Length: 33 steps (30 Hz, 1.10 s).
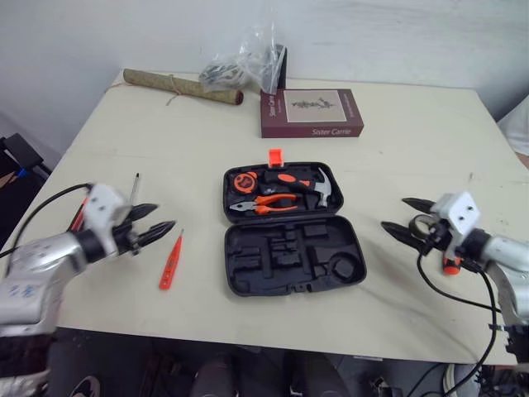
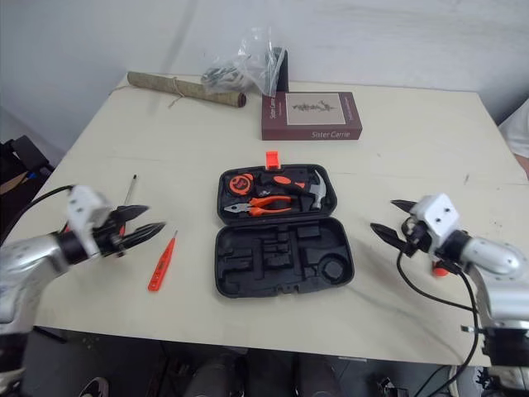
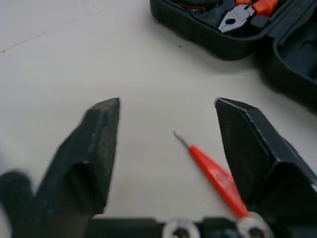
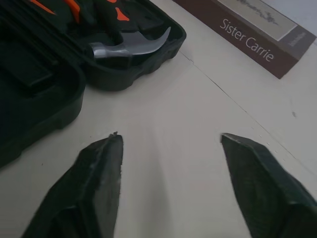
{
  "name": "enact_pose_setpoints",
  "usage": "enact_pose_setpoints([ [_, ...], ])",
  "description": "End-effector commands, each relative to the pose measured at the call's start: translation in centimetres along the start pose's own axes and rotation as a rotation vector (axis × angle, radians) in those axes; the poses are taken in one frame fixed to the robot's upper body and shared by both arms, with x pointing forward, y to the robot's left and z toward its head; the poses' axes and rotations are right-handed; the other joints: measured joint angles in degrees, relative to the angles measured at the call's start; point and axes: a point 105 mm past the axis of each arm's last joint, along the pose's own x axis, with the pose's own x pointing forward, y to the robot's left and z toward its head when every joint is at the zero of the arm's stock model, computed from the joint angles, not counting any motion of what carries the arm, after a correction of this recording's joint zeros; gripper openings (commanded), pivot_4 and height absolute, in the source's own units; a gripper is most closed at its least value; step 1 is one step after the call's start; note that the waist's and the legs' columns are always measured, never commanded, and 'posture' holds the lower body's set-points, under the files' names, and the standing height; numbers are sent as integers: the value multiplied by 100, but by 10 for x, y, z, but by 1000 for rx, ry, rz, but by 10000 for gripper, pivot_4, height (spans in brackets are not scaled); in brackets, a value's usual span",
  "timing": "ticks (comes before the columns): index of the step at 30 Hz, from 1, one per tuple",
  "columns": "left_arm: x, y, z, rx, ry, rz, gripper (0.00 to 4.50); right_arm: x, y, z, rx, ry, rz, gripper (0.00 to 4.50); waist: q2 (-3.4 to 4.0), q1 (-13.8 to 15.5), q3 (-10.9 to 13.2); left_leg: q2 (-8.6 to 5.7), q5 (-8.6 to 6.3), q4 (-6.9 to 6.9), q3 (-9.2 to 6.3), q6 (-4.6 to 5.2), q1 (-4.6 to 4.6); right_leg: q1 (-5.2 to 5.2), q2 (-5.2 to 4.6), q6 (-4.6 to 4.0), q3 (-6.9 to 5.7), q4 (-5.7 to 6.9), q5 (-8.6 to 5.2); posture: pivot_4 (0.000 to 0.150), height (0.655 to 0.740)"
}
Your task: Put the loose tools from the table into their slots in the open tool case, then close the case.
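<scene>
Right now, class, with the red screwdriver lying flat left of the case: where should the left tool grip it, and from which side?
Grip the red screwdriver mid-handle, coming down from above with the open left tool closing across its width. It lies flat on the table, and the handle is thicker than its thin metal tip, probably the surer hold.

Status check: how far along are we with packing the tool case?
Done: the hammer, pliers and tape measure sit in the far half of the case. In hand: nothing; the left gripper and right gripper are open and empty, the left one near the red screwdriver. Left: that tool and a thin dark screwdriver lie loose on the table, and the case is open.
</scene>
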Motion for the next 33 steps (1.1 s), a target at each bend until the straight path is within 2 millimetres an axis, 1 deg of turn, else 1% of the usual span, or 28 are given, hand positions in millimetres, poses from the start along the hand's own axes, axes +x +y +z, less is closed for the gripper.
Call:
enact_pose_setpoints([
  [1,19,-12,1,27,53,-41,9749,14,-7,-1,-19,28,-26,15533,1,-25,1,-1,-3,8,2,5,-4,-3,-1,0,2,7,0,1500,7400],
  [3,27,-16,-10,39,120,-54,868,26,-7,-6,-49,68,-23,5639,2,-56,1,-1,-4,7,3,5,-3,-2,0,0,3,6,0,1500,7400],
  [4,30,-19,-14,62,147,-73,0,32,-7,-9,-71,93,-14,794,3,-59,2,-1,-3,8,4,5,-3,-2,0,0,3,6,0,1500,7400],
  [5,34,-23,-18,72,159,-82,0,36,-8,-11,-94,105,-14,282,3,-60,2,0,-3,9,4,4,-2,-2,0,0,3,6,0,1500,7400],
  [7,42,-30,-20,67,165,-106,0,45,-7,-12,-100,110,-4,282,5,-43,3,0,-3,12,4,4,-1,-3,1,0,3,-4,0,1500,7400],
  [9,51,-40,-19,73,159,-147,0,55,-3,-10,-102,101,24,282,5,-24,3,0,-3,15,3,4,-4,-3,1,0,2,-2,0,1500,7400],
  [11,58,-47,-16,95,148,-171,0,64,4,-8,-101,88,63,282,4,-10,3,-1,-3,17,3,4,-5,-3,-1,0,3,1,0,1500,7400],
  [14,69,-51,-13,89,133,-163,0,75,21,-5,-125,85,135,282,5,4,3,-2,-3,22,-1,5,-8,-2,-2,0,1,14,0,1500,7400],
  [17,74,-58,-16,77,161,-179,0,80,30,-3,-113,69,161,282,4,-4,3,-2,-4,23,-2,5,-9,-2,-2,0,0,15,0,1500,7400],
  [20,79,-66,-18,86,176,-207,0,80,34,-1,-106,62,176,282,4,-16,2,0,-3,21,-4,5,-6,-1,0,0,-2,17,0,1500,7400],
  [25,85,-71,-12,92,162,-224,0,72,42,5,-98,56,222,282,4,4,2,-2,-3,24,-5,5,-5,4,-2,0,-1,17,0,1500,7400],
  [29,81,-71,-16,94,189,-248,0,64,45,8,-88,68,250,282,4,3,2,-3,-3,24,-8,5,-5,5,-3,0,-3,16,0,1500,7400],
  [33,73,-73,-25,60,200,-283,0,54,56,11,-70,71,302,282,5,3,3,-2,-3,18,-10,5,-5,5,-2,0,-5,11,0,1500,7400],
])
